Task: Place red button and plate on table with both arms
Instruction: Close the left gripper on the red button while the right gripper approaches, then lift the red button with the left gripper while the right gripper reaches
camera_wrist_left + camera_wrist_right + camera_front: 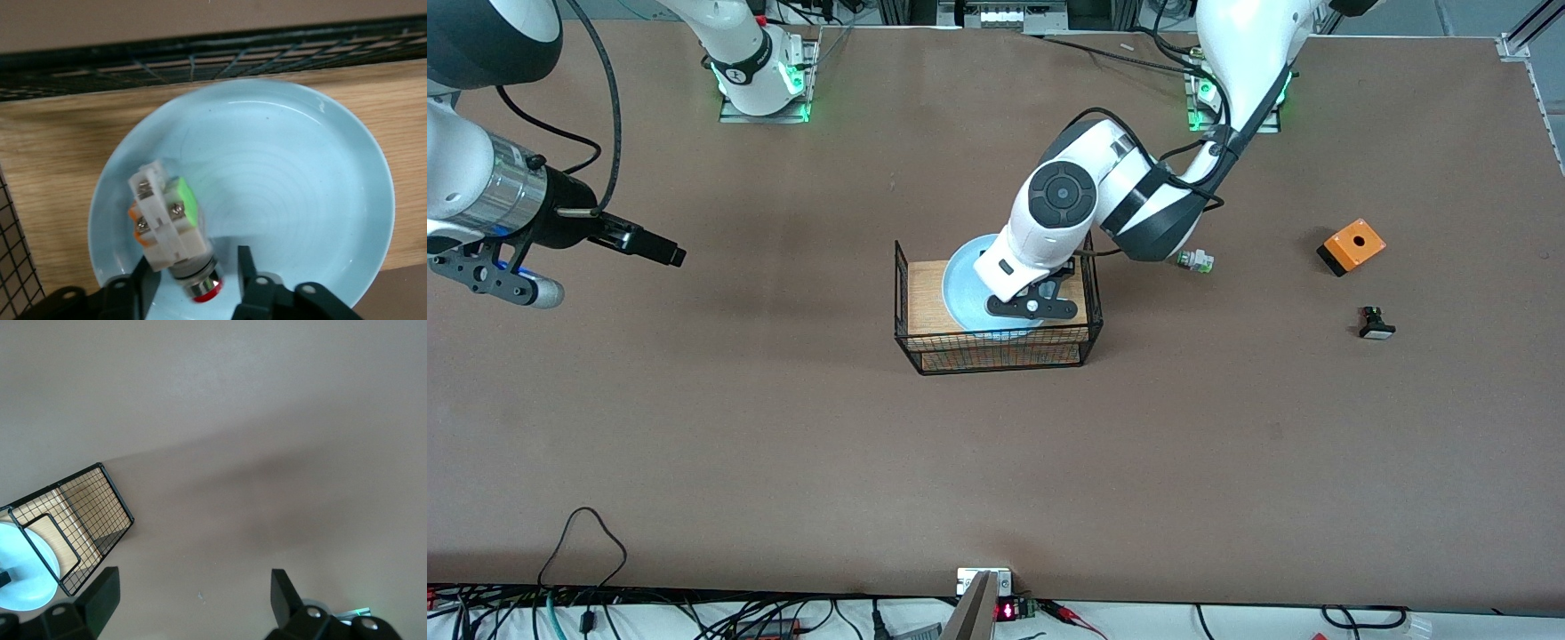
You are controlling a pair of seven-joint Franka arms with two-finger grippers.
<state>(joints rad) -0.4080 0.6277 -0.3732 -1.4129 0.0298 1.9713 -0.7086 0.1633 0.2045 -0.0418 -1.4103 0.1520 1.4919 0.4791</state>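
Observation:
The pale blue plate (963, 286) lies on the wooden board in the black wire basket (996, 352) at the middle of the table (783, 444). In the left wrist view the red button (170, 223) lies on its side on the plate (287, 193), with its red cap toward the gripper. My left gripper (193, 257) is down in the basket, open, with one finger on each side of the button; a gap shows at one finger. In the front view the left hand (1032, 302) hides the button. My right gripper (667, 252) waits open and empty, high over the table's right-arm end.
Toward the left arm's end lie a white part with green cap (1193, 260), an orange box (1352, 246) and a black part with white cap (1376, 324). The right wrist view shows the basket (100, 513), the plate (27, 573) and bare table under the right gripper (193, 577).

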